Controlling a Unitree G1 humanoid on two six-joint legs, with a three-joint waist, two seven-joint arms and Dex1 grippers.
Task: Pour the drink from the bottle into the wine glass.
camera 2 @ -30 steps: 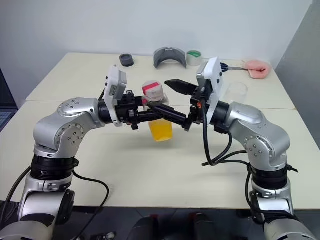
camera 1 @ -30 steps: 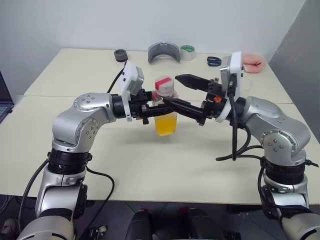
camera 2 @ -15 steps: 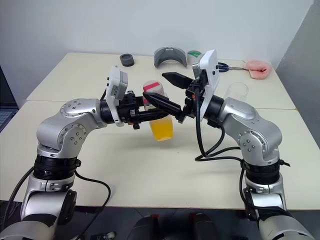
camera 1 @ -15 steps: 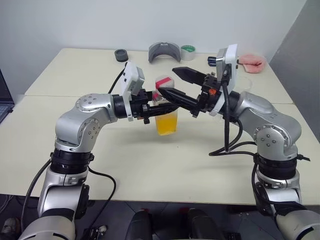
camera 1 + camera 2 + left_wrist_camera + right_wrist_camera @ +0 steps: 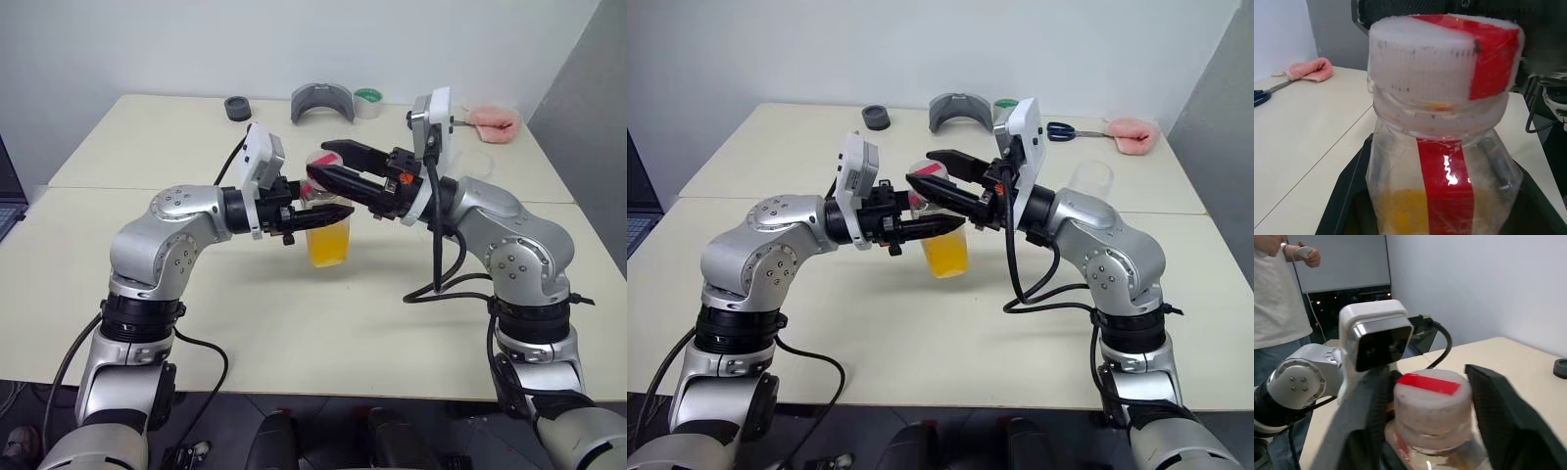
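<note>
Left gripper (image 5: 328,210) pinches the bottle (image 5: 327,233); right gripper (image 5: 1429,399), spread, straddles its cap (image 5: 1432,394). Cap on, nothing poured.

Clear squarish bottle (image 5: 326,220) upright at frame centre, white-and-red cap (image 5: 1432,392) on, orange drink (image 5: 327,243) filling lower part, wine glass (image 5: 1089,181) upper right

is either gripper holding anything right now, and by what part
The left gripper holds the bottle by its body, below the cap. The right gripper straddles the cap, jaws not clearly touching it.
</note>
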